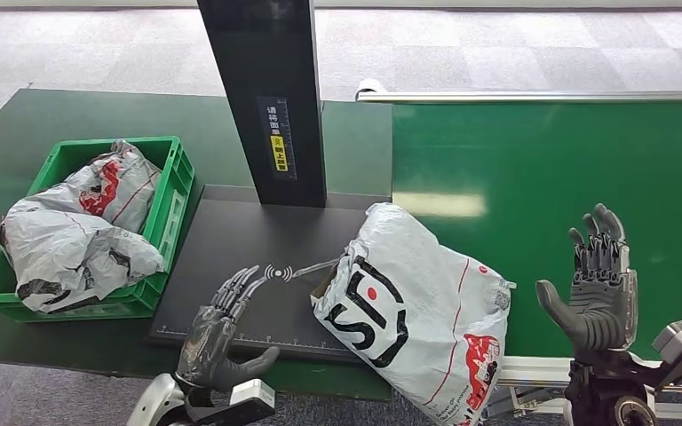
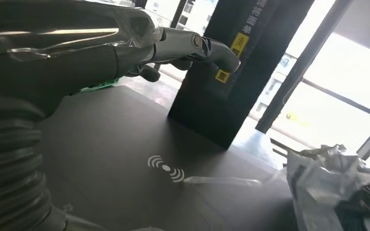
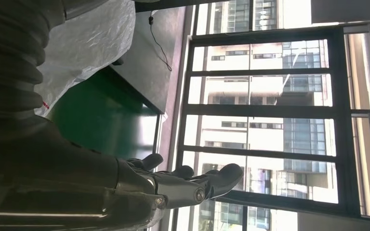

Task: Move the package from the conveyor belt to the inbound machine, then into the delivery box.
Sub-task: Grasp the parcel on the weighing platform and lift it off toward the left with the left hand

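- Grey carpet tiles (image 1: 515, 44) covered the floor beyond the work area, and tall windows (image 3: 270, 120) with dark frames looked out on neighbouring buildings.
- A dark green table (image 1: 53, 115) stood on the left, and a brighter green conveyor belt (image 1: 551, 177) ran on the right, with a silver rail (image 1: 542, 95) along its far edge.
- A black inbound machine base plate (image 1: 231, 240) lay on the table just left of the belt, printed with a white wireless symbol (image 1: 278, 272) and carrying a black upright column (image 1: 266, 98) with a yellow label at its far side.
- The package (image 1: 417, 306), a crumpled white-grey courier bag with black and red printing, lay across the near right corner of the plate and the near left edge of the belt, its near end hanging past the table edge.
- A green delivery box (image 1: 173, 191) sat on the far left of the table and held other grey courier bags (image 1: 80, 231).
- The left hand (image 1: 218, 333) hovered over the near left part of the plate, fingers stretched out and slightly apart, holding nothing, left of the package and clear of it.
- The right hand (image 1: 595, 288) stood upright over the near right of the belt, palm facing left, fingers extended with the thumb spread wide, holding nothing and well apart from the package.
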{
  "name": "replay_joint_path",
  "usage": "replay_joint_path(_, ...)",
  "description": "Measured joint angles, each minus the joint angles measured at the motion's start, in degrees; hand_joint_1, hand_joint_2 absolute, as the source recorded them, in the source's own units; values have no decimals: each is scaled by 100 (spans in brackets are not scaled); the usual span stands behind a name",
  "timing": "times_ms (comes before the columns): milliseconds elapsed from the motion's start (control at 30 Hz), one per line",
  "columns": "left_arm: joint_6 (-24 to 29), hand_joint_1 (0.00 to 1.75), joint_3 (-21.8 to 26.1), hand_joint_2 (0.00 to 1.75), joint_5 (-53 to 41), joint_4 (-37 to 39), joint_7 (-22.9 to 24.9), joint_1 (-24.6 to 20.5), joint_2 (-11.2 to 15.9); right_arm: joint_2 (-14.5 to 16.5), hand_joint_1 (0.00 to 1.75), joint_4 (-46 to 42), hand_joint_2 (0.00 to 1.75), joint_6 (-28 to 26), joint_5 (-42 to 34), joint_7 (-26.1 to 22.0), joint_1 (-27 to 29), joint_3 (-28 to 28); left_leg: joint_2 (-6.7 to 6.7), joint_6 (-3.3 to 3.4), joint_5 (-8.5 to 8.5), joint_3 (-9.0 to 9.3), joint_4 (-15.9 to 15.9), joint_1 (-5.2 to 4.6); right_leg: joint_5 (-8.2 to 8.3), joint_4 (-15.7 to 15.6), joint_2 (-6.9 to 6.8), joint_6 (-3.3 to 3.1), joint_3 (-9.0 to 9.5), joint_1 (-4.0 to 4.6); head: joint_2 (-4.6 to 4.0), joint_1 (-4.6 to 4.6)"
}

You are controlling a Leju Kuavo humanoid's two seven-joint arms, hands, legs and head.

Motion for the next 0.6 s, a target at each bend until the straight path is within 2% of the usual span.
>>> replay_joint_path(267, 102, 0, -354, 175, 2, 152, -14, -96, 96, -9, 0, 66, 175, -27, -16, 0, -5, 44, 0, 0, 0, 0, 0, 0, 0, 0, 0, 0, 0, 0, 0, 0)
replay_joint_path(600, 199, 0, -1013, 175, 193, 380, -151, -609, 72, -3, 0, 56, 175, -101, -89, 5, 29, 48, 0, 1, 1, 1, 1, -1, 1, 0, 0, 1, 0, -1, 0, -1)
